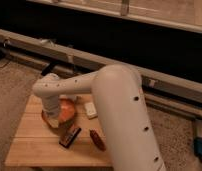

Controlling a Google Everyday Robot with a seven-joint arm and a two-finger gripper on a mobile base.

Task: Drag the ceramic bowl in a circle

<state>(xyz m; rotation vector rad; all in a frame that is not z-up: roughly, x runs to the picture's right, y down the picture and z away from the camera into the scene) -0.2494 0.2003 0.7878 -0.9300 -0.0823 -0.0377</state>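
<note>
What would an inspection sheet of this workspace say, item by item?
surface: wooden table, pale planks.
job's things: ceramic bowl, orange-brown, on the table's left half, partly hidden by the arm.
clutter: white block right of the bowl; dark packet and reddish item in front.
grippers: pincer shut, down in the bowl's left side.
cables: what looks like a dark cord on the floor, far left.
surroundings: speckled floor; grey rail along a dark wall; blue object at right edge.

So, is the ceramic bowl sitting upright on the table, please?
No: the ceramic bowl is tipped, its inside toward the camera, the shut gripper holding it by the rim.
</note>
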